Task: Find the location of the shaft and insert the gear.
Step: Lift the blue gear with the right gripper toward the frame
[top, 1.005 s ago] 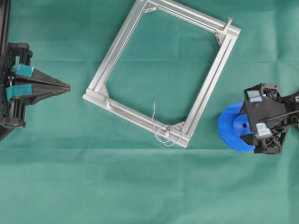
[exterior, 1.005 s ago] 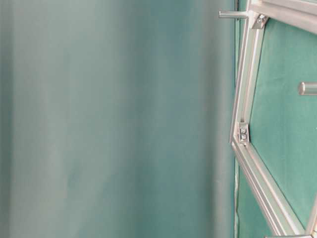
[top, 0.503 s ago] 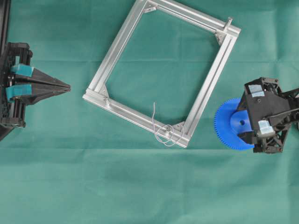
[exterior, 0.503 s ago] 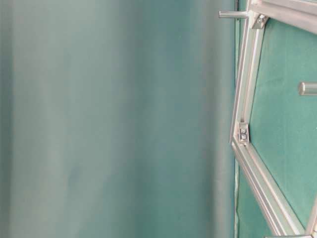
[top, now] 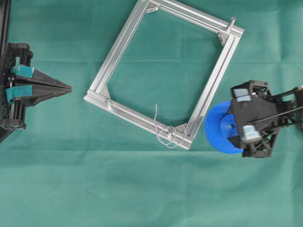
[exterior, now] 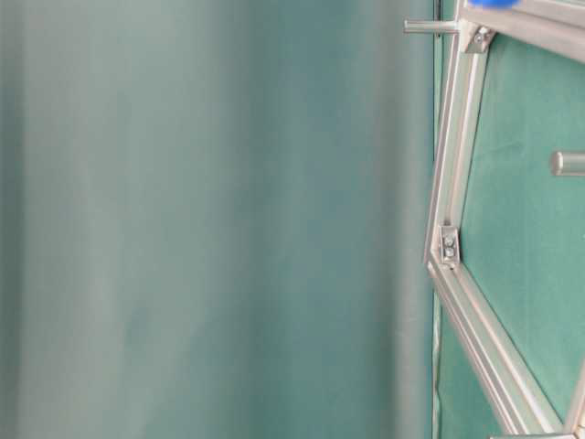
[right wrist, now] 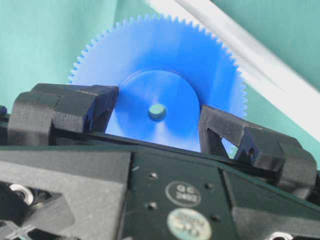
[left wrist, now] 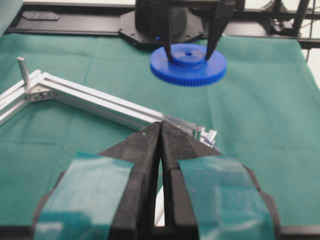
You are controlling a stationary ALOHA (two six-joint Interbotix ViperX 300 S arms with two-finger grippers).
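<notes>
While held above the cloth, gear: the flat round bright-blue plastic gear [top: 219, 133] is gripped by its raised hub and is seen level, just beside the right rail of the frame
Right gripper: the black right gripper [right wrist: 157, 120] is pinched on the hub, one finger [right wrist: 70, 107] set against each side, with the small centre hole visible between them
Left gripper: the black left gripper [top: 69, 87] with teal tape is seen pressed together, with nothing between its tips, well apart from the frame at the left edge of the cloth
Frame: the square aluminium frame [top: 125, 37] is laid as a diamond on the green cloth [top: 142, 189]
Shaft: the tiny upright silver pin [top: 173, 134] is seen at the frame's lower corner bracket, a thin wire [top: 157, 118] looped by it; the gear is near it but apart
</notes>
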